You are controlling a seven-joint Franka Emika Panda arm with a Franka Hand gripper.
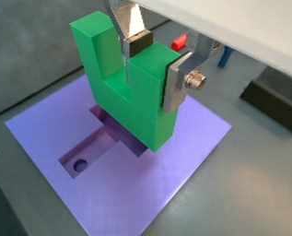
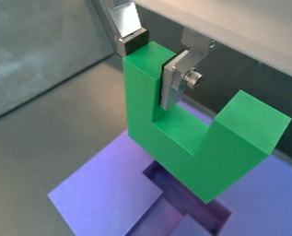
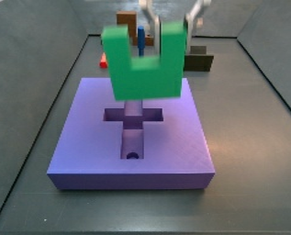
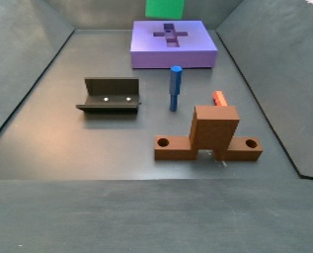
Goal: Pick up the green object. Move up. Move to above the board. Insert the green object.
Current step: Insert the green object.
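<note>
The green object [image 1: 121, 88] is a bright green U-shaped block, hanging base down with its prongs up. My gripper [image 1: 155, 63] is shut on one prong, with a silver finger on each side of it, as both wrist views show [image 2: 155, 60]. The block hangs over the board [image 1: 173, 175], a large purple slab, just above its cross-shaped recess [image 1: 109, 138]. In a side view the green object [image 3: 145, 62] is above the board [image 3: 93, 138], with the gripper [image 3: 170, 20] at its top. In a side view only the block's lower part [image 4: 163, 8] shows, above the board [image 4: 145, 57].
The dark fixture [image 4: 110, 96] stands on the floor. So do an upright blue stick [image 4: 175, 87], a small red stick [image 4: 219, 98] and a brown block with a post [image 4: 211, 133]. Grey walls enclose the floor.
</note>
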